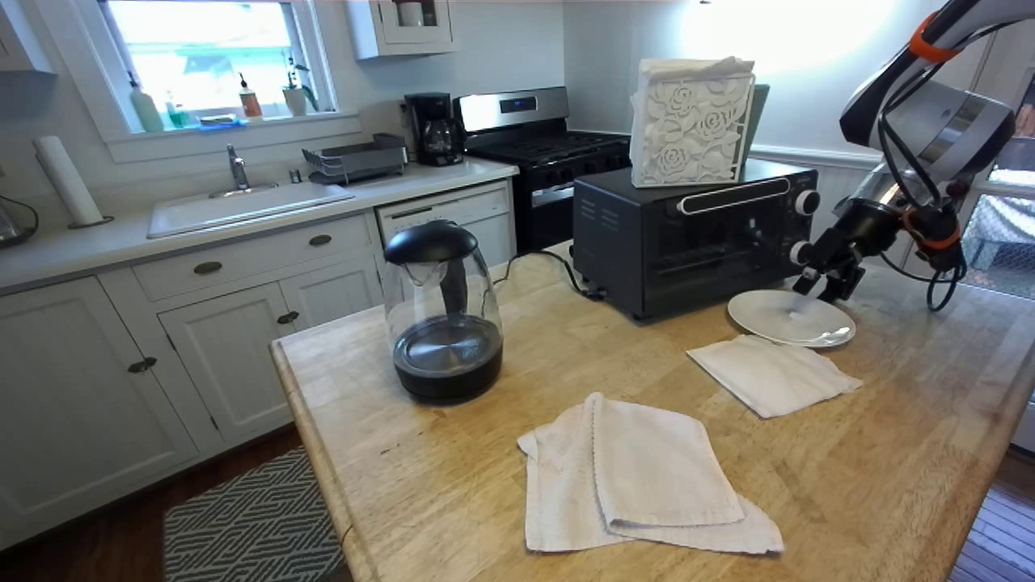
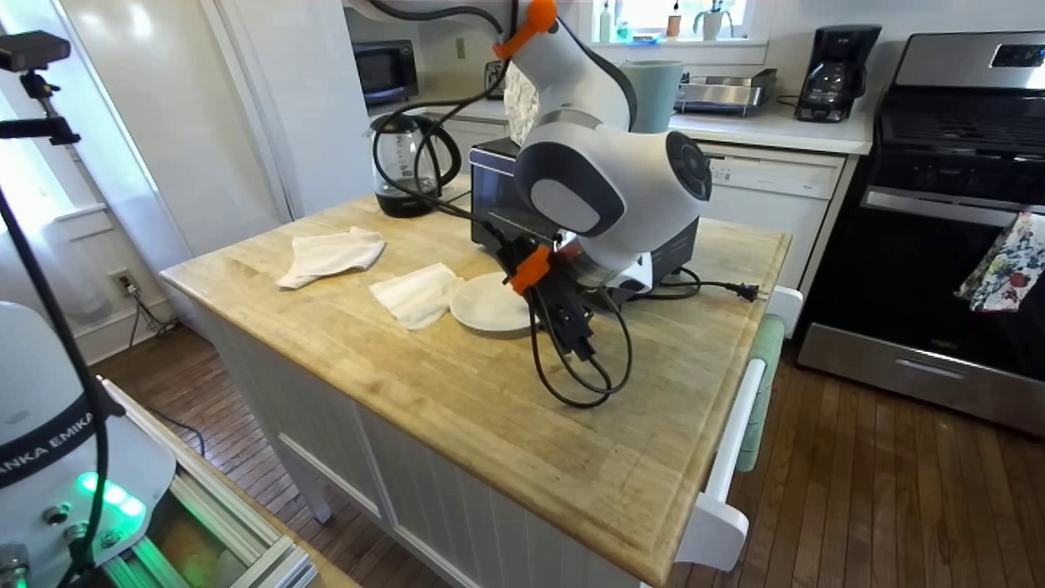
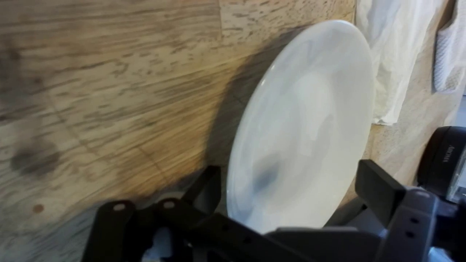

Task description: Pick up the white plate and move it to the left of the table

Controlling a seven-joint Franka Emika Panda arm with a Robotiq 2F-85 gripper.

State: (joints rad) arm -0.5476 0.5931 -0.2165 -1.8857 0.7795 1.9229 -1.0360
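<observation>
The round white plate (image 1: 791, 319) lies on the light-wood table (image 1: 453, 493), in front of the toaster oven and beside an off-white napkin. It also shows in an exterior view (image 2: 490, 304), partly hidden behind my arm, and in the wrist view (image 3: 309, 120). My gripper (image 1: 823, 288) points down at the plate's edge. In the wrist view my gripper (image 3: 293, 178) is open, with one finger on each side of the plate's near part. A gap shows between the left finger and the rim. I cannot tell whether the right finger touches the plate.
A black toaster oven (image 1: 695, 242) with a white napkin holder (image 1: 691, 125) on top stands close behind the plate. A glass kettle (image 1: 446, 323) stands near the table's far end. A napkin (image 1: 772, 376) and a folded cloth (image 1: 639, 477) lie on the table. Cables hang from my arm.
</observation>
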